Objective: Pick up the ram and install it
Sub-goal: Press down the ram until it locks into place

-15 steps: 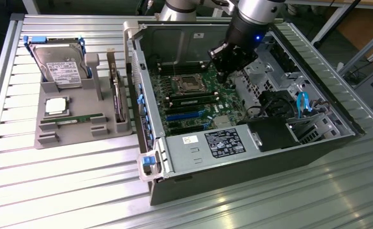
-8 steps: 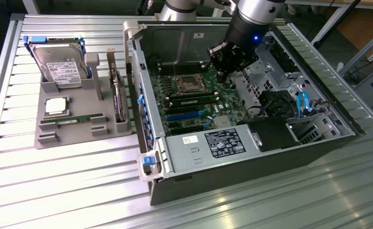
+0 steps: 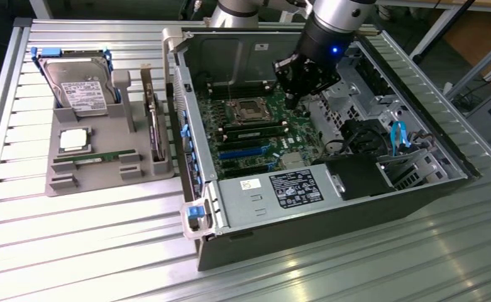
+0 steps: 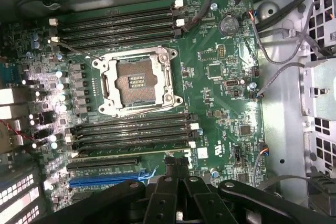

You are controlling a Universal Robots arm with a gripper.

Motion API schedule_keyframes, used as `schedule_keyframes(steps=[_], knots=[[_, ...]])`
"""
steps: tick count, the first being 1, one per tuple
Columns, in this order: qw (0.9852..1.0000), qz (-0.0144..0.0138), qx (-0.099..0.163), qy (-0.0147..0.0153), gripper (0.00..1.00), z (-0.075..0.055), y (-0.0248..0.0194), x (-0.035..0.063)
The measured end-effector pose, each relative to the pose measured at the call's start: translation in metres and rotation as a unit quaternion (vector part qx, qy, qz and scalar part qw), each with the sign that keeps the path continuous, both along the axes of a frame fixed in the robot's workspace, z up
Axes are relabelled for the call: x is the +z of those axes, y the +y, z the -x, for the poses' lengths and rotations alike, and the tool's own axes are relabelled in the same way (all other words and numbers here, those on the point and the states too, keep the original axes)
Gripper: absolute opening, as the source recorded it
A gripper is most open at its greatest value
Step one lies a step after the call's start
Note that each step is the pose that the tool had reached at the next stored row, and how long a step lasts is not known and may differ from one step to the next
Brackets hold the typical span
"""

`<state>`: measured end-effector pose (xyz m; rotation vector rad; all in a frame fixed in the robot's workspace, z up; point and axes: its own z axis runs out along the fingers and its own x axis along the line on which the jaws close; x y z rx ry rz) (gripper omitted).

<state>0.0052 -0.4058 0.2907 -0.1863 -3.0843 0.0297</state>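
Grey holder tray (image 3: 102,182) near the worktop's left edge in ext. view: hard drive (image 3: 79,88) at its back, CPU chip (image 3: 74,139) mid, one ram (image 3: 94,156) lying flat near front, expansion card on edge along tray's right side. Open PC case (image 3: 329,207) right of tray. Gripper (image 3: 300,88) clenched, empty, above motherboard (image 4: 210,61) near CPU socket (image 4: 137,81).

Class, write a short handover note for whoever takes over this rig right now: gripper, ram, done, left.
Gripper: shut, holding nothing visible, fingertips just over the motherboard.
Ram: sitting in the slot nearest the blue connector, by the gripper.
Second stick: lying in the grey tray outside the case.
Done: ram picked up and placed in its slot.
Left: confirm it is latched; cannot tell here.
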Motion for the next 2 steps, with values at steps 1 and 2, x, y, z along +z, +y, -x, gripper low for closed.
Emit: schedule_keyframes(steps=[1, 2], knots=[[1.0000, 0.0000, 0.000, 0.0000, 0.10, 0.0000, 0.0000, 0.0000], [1.0000, 0.0000, 0.000, 0.0000, 0.10, 0.0000, 0.0000, 0.0000]])
